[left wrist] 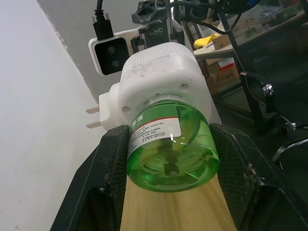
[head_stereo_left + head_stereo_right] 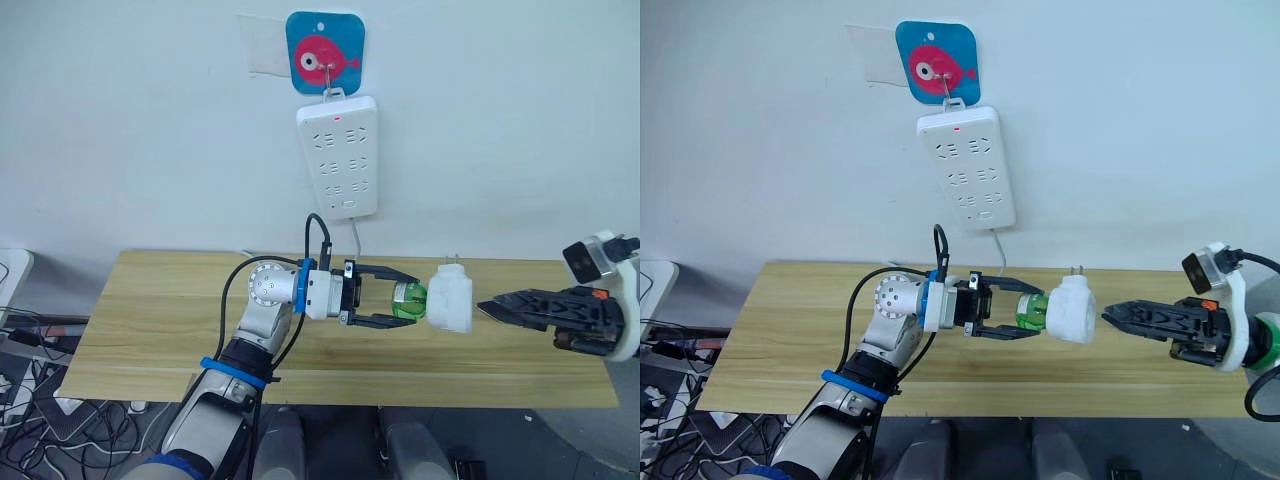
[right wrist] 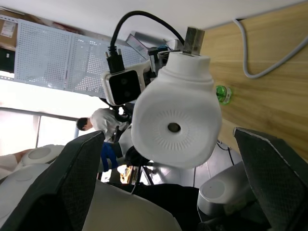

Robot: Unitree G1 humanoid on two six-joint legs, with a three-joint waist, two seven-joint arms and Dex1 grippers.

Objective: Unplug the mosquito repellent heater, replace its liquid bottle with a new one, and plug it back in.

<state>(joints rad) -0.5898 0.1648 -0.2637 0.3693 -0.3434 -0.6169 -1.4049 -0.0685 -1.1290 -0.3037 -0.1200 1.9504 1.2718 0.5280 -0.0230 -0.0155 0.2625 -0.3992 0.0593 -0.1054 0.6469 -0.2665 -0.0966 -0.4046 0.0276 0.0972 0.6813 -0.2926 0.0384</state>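
Holding the green bottle [image 2: 407, 300] tight, the left gripper [image 2: 383, 296] keeps the white mosquito repellent heater [image 2: 450, 298] up above the wooden surface [image 2: 150, 320]. The right gripper [image 2: 497, 307] waits just beside it, jaws wide apart, not touching.

A lab or workshop: a bare wooden worktop [image 2: 150, 300] at a plain white wall, tangled cables [image 2: 30, 400] on the floor, perforated metal panels [image 3: 57, 53] behind

Colours of the bottle and heater assembly.
Translucent green liquid bottle [image 2: 408, 300] with white label; plain white rounded plastic heater [image 2: 451, 297]; light wooden table [image 2: 150, 320].
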